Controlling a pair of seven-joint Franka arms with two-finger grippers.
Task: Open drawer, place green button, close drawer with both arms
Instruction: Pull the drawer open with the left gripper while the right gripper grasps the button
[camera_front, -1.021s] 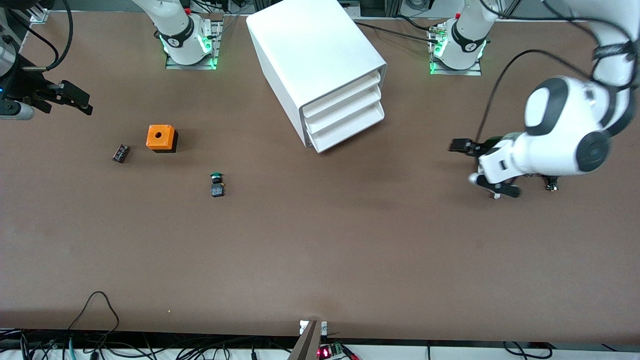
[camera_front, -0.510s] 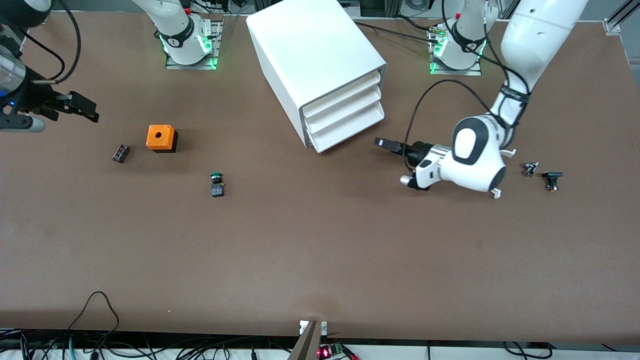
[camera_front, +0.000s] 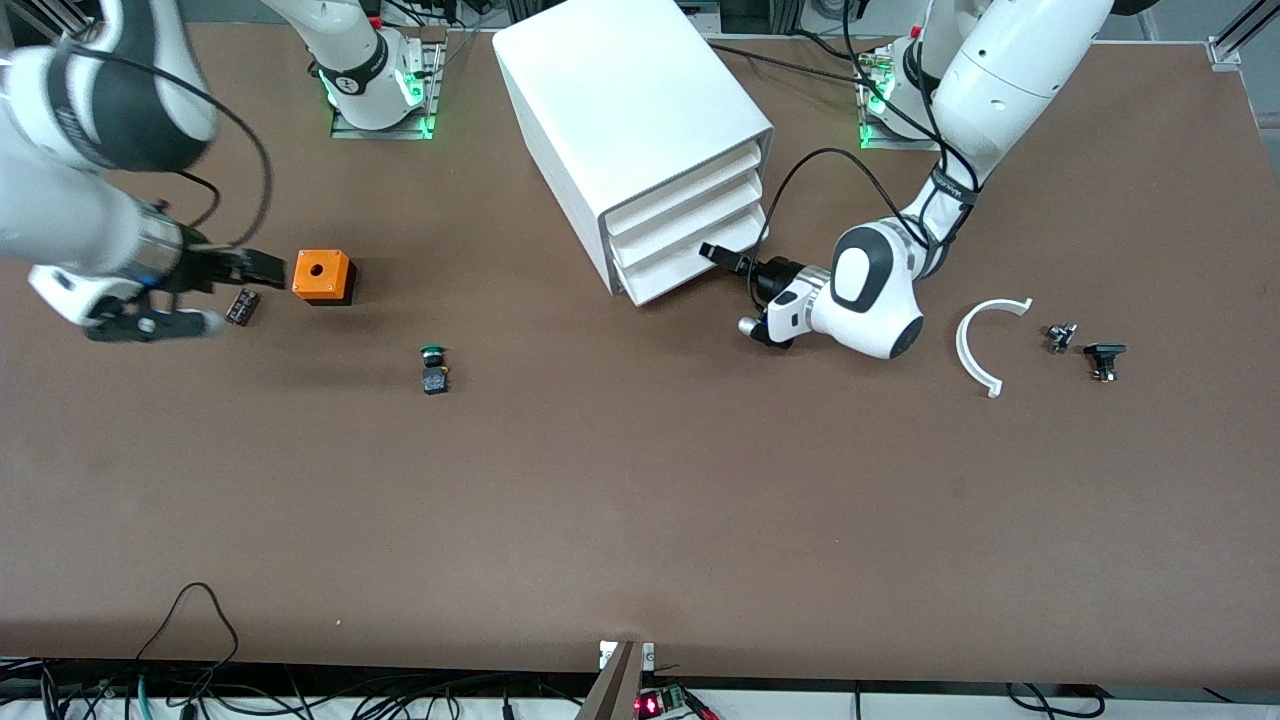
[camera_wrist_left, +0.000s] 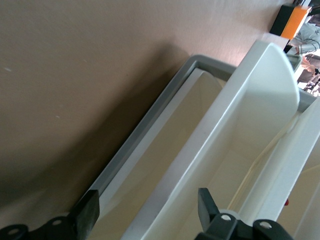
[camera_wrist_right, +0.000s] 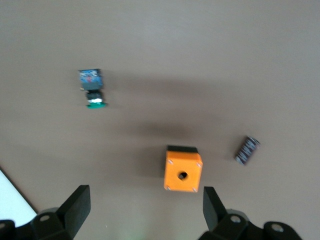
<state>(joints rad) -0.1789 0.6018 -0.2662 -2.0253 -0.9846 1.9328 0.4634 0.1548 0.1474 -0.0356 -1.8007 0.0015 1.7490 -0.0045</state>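
We are bringing the left gripper (camera_front: 722, 256), fingers apart, to the drawer (camera_front: 690, 264) lip — hook squarely; right gripper (camera_front: 262, 268), also apart, over the orange cube (camera_front: 322, 276).

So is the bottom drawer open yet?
Not yet: the drawer sits flush with the two above. The left gripper, open, is at its front edge.

The setting is presenting as a robotics lab. Two arm bases are glowing green on metal mounting plates (camera_front: 380, 125) bolted to a brown bench (camera_front: 640, 500). Loose cables (camera_front: 190, 640) and an electronics board with a red light (camera_front: 650, 703) are lying along the bench edge.
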